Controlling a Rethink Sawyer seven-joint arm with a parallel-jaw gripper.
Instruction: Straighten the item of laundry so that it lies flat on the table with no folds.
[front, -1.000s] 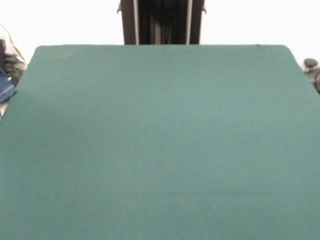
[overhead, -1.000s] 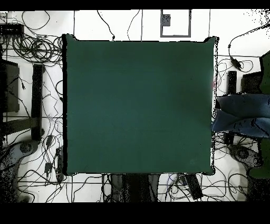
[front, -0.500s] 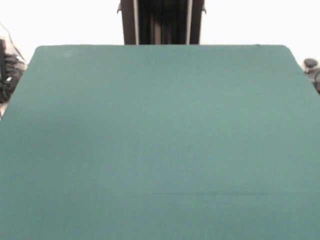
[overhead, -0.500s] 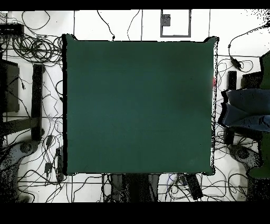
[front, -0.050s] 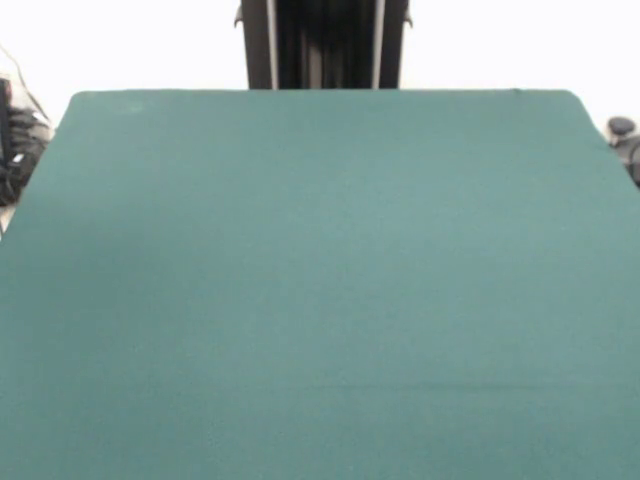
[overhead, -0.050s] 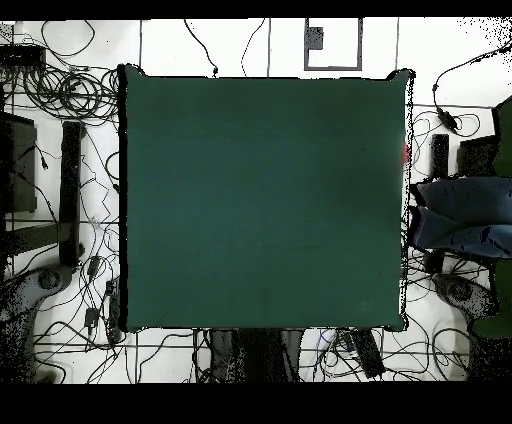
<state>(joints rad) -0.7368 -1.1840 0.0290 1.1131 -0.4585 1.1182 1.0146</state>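
Overhead view: big green counter (overhead, -0.050s: 260, 200) in the middle, flat and smooth. Blue denim cloth (overhead, -0.050s: 462, 212) off the counter, just beside its right edge, over the white floor (overhead, -0.050s: 165, 50). Bunched up, with dark folds across it. Cannot tell if held by someone or worn. Lots of black wires (overhead, -0.050s: 70, 95) on the floor all round the counter. Front view: the green counter, a dark post (front, -0.050s: 322, 45) at the top middle, and black cables and dark objects at the side edges, none of the denim. Tool not seen in either view, so cannot tell if clenched or released.
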